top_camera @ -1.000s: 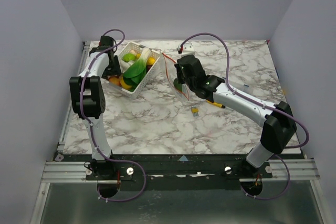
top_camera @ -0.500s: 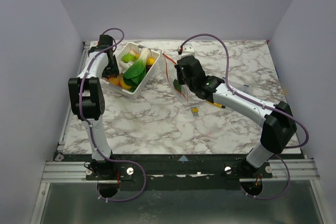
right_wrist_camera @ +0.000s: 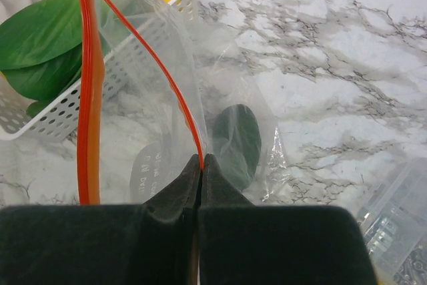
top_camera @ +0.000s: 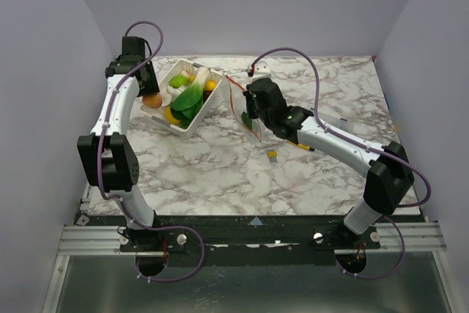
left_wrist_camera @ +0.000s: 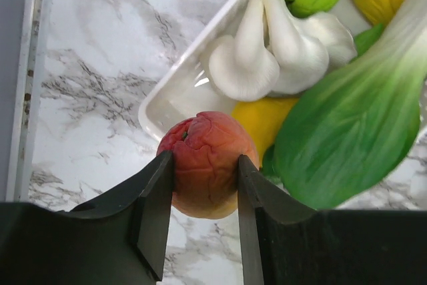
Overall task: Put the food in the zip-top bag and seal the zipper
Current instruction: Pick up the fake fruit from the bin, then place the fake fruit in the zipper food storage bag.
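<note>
Gripped a reddish peach between the fingers of the left end effector, over the table just outside a corner of the white basket. Found other food lying in that basket: a white mushroom, a leafy green and yellow pieces. Pinched the clear bag at its orange-red zipper with the right end effector, fingers pressed together on the plastic, right beside the basket. Showed a dark green piece already inside the bag.
</note>
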Controlling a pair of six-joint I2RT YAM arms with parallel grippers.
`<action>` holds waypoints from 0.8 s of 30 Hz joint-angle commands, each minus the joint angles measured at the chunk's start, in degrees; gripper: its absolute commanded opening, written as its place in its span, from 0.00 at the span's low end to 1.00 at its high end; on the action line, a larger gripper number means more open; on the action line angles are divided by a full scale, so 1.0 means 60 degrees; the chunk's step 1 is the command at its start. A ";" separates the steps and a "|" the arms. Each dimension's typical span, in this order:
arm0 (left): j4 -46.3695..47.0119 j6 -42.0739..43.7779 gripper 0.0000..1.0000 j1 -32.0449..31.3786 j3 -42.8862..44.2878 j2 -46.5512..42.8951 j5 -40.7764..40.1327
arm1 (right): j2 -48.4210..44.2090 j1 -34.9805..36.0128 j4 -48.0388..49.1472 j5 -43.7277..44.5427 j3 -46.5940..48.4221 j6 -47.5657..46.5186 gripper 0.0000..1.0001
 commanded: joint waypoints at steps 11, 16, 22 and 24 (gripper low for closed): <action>0.5240 -0.3131 0.00 -0.1892 -0.5338 -0.6522 0.5880 | -0.0357 -0.0076 -0.0157 -0.0450 0.0005 0.0273 0.01; 0.7314 -0.3453 0.00 -0.3094 -0.6347 -0.7510 0.6055 | -0.0418 -0.0072 -0.0223 -0.0799 0.0039 0.0429 0.01; 0.9011 -0.3439 0.00 -0.3756 -0.6393 -0.6983 0.6521 | -0.0396 -0.0075 -0.0241 -0.1241 0.0163 0.0610 0.01; 0.9459 -0.3411 0.00 -0.3964 -0.6273 -0.6554 0.6492 | -0.0364 -0.0073 -0.0282 -0.1226 0.0223 0.0609 0.01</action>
